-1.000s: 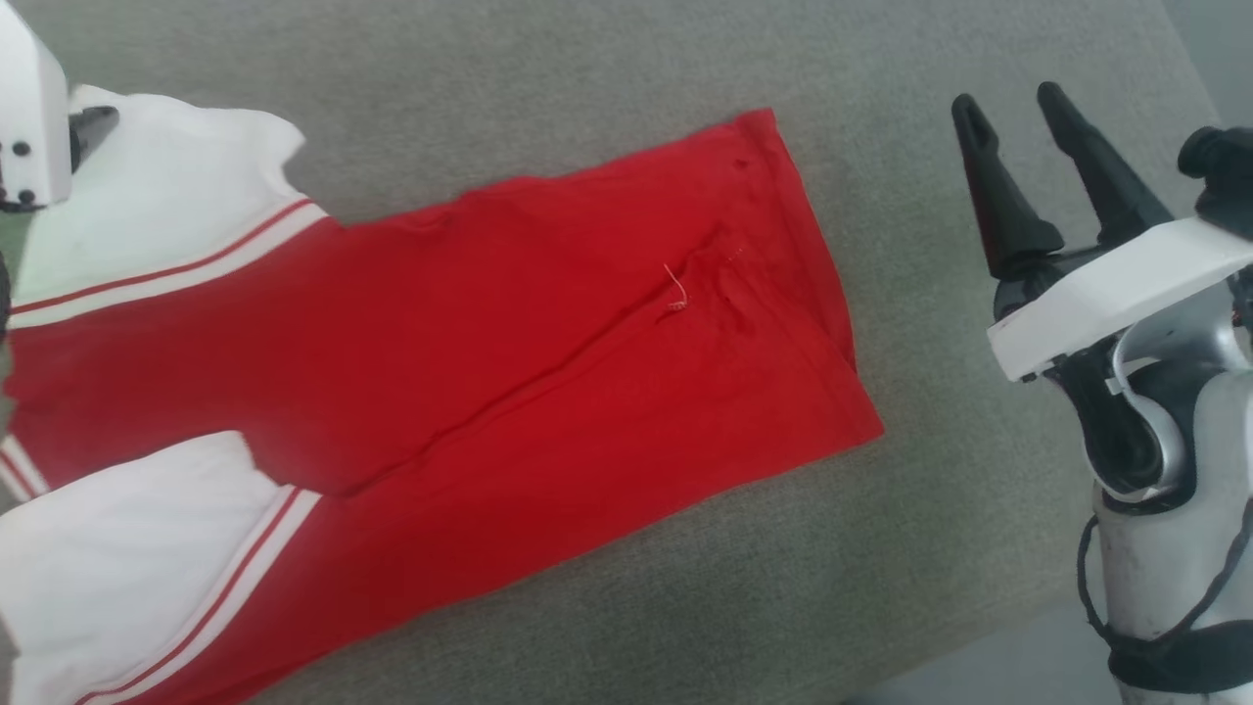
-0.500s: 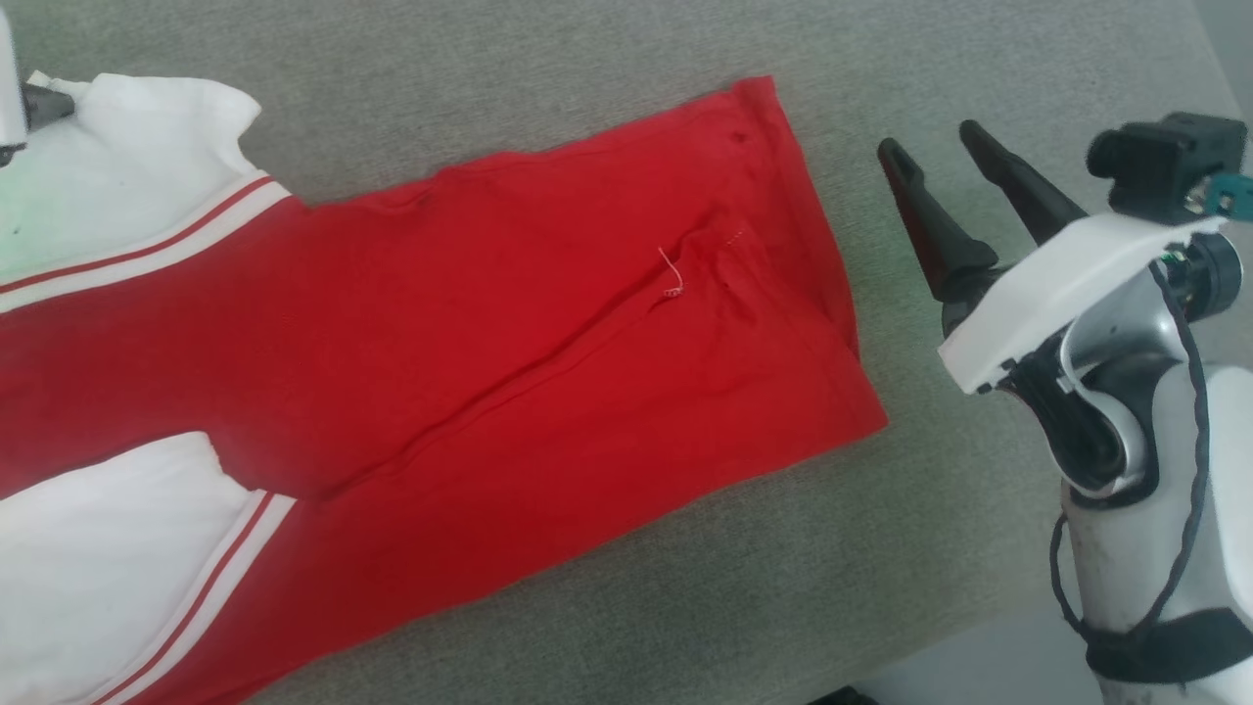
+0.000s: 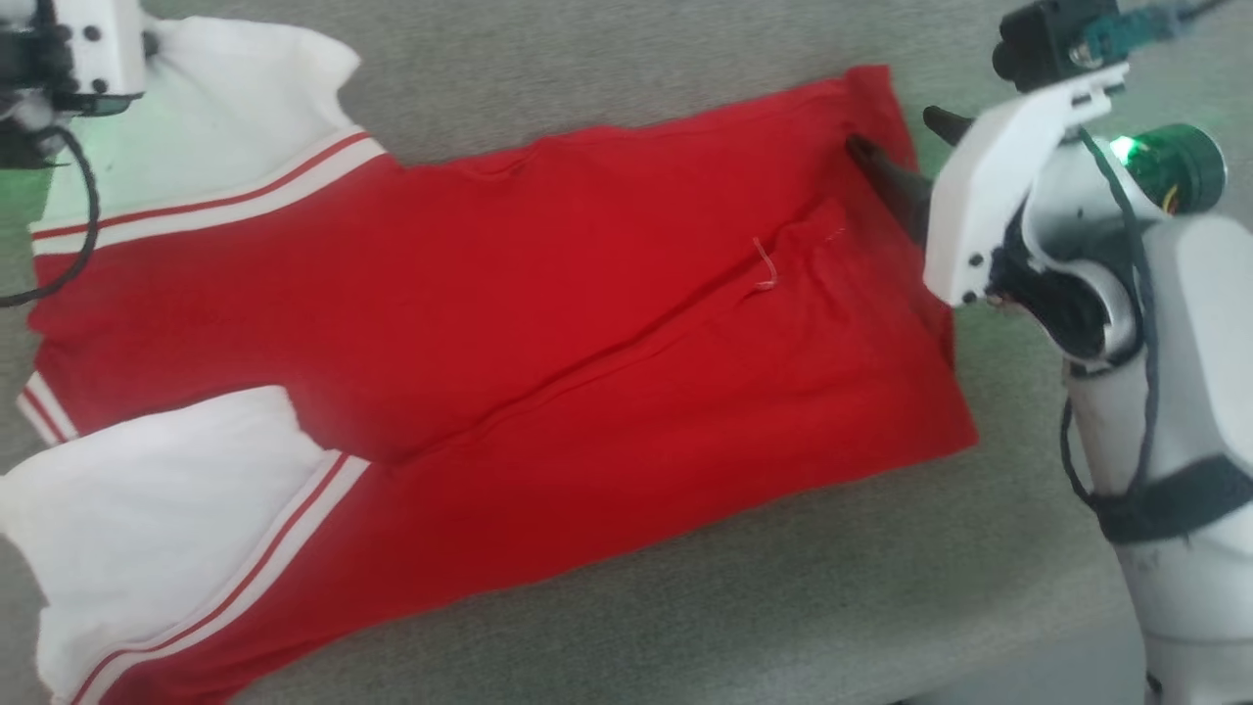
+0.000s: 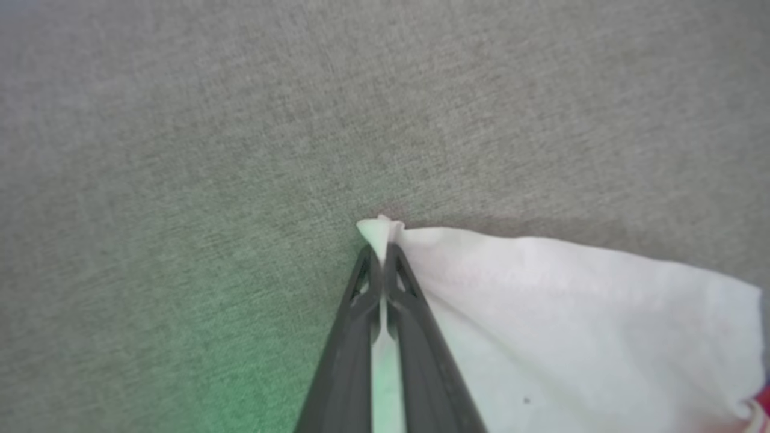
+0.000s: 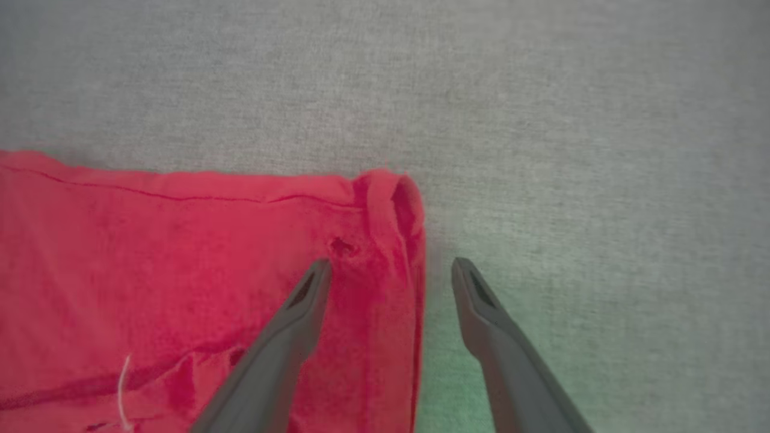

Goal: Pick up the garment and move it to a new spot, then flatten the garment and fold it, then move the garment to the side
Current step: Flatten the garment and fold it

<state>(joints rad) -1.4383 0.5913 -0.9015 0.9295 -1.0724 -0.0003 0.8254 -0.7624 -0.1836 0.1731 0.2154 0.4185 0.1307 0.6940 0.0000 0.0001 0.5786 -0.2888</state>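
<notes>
— Well, what did we find at the far left?

— Our left gripper (image 4: 380, 249), its two dark fingers pressed together on the very corner of a white sleeve (image 4: 541, 313). A small tuft of white cloth stuck out past the tips.

— And where was the garment (image 3: 548, 323) itself?

— It lay spread on the grey fabric surface (image 3: 587, 88), stretched lengthwise across the head view. We saw two white sleeves at its left end: the pinched one at the top and the lower sleeve (image 3: 166, 509) near the bottom left. Each met the red body along white trim (image 3: 215, 206) with thin red stripes.

— Was the red part flat?

— Mostly. We noted a long crease (image 3: 587, 367) running diagonally through the middle, with a pale loose thread (image 3: 765, 269) near its upper end. The side facing us was plain red.

— What about the right end?

— The red cloth stopped there in a straight hem, and its far corner (image 5: 394, 198) curled up a little. Our right gripper (image 5: 391, 270) hung over that edge with its fingers spread wide, one above the red cloth and the other above the bare grey surface. We couldn't tell whether either tip touched anything.
</notes>
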